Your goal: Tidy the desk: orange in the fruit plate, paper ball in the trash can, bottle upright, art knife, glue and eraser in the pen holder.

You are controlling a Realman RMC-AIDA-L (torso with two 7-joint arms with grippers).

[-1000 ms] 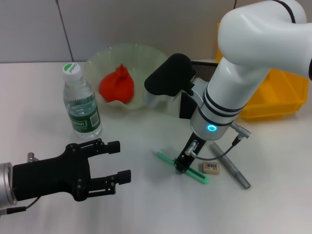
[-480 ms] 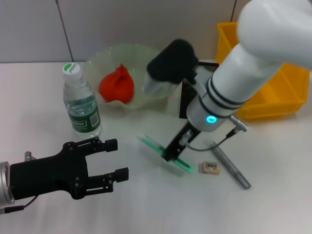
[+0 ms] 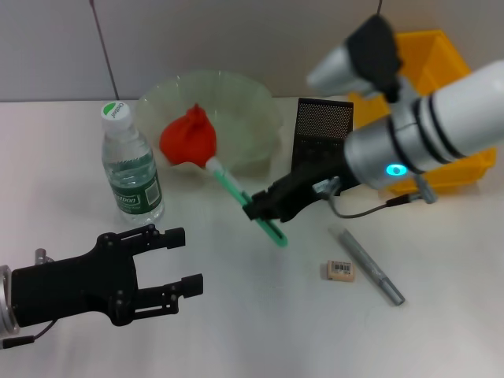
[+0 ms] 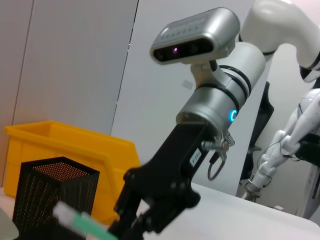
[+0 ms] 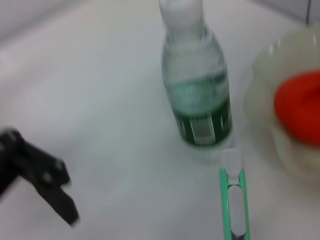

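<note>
Bare table (image 3: 260,315) before eraser (image 3: 340,270), glue (image 3: 370,266).

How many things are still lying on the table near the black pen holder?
2: the eraser and the grey glue stick beside it. The green art knife is up in the right gripper.

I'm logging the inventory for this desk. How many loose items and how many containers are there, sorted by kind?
Stationery: 3, art knife, eraser, glue
Bottle: 1
Orange: 1
Containers: 3, fruit plate, pen holder, yellow bin
Total: 8
</note>
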